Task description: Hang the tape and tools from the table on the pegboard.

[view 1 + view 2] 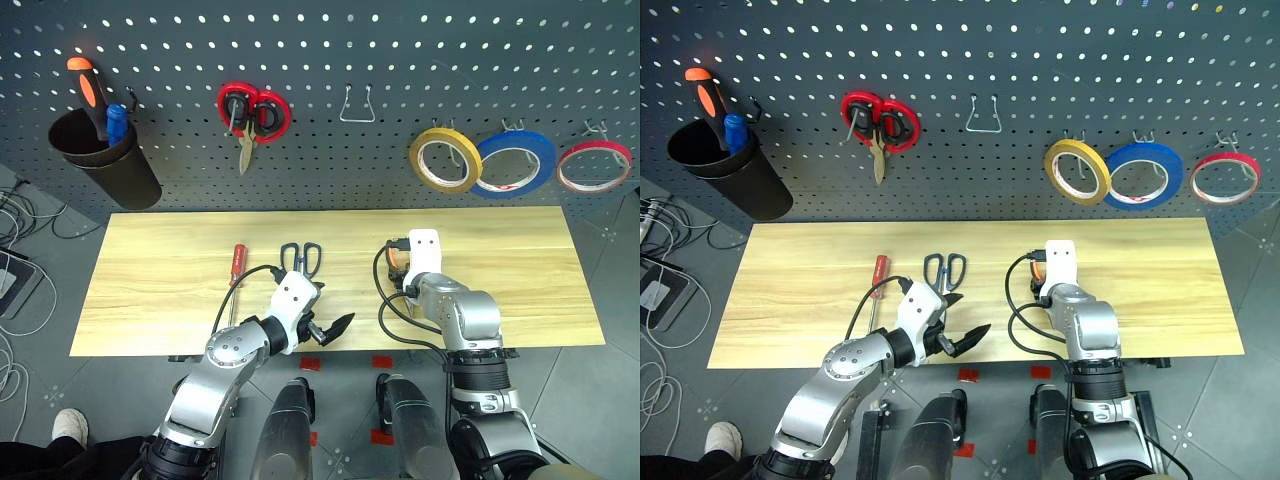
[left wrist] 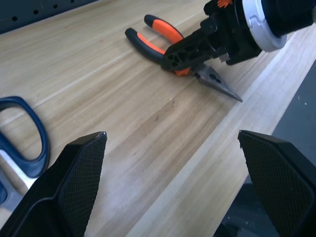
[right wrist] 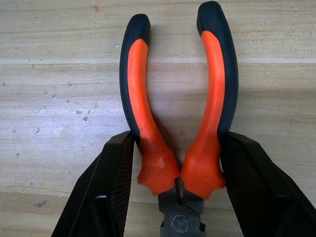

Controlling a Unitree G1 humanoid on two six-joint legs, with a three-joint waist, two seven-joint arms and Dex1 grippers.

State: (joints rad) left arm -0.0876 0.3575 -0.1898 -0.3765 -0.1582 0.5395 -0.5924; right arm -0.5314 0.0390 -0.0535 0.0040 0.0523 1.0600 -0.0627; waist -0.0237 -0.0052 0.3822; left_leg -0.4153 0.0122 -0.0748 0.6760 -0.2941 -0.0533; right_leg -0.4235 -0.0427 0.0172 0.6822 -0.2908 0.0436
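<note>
The orange-and-black pliers (image 3: 143,113) lie on the pale wooden table (image 1: 520,290), right of centre. My right gripper (image 3: 180,143) points down over them, its fingers pressed against the outer sides of both handles near the pivot. Dark-handled scissors (image 1: 300,258) and a red-handled screwdriver (image 1: 237,265) lie left of centre. Just in front of the scissors my left gripper (image 1: 325,310) stands wide open and holds nothing. The blue tape (image 1: 515,163) hangs on a hook of the dark pegboard (image 1: 400,60).
On the pegboard hang red-handled scissors (image 1: 252,110), a bare wire hook (image 1: 357,108), a yellow roll (image 1: 445,158) and a red roll (image 1: 594,166). A black cup (image 1: 105,160) at the left holds an orange-and-black screwdriver. Cables lie on the floor at the left.
</note>
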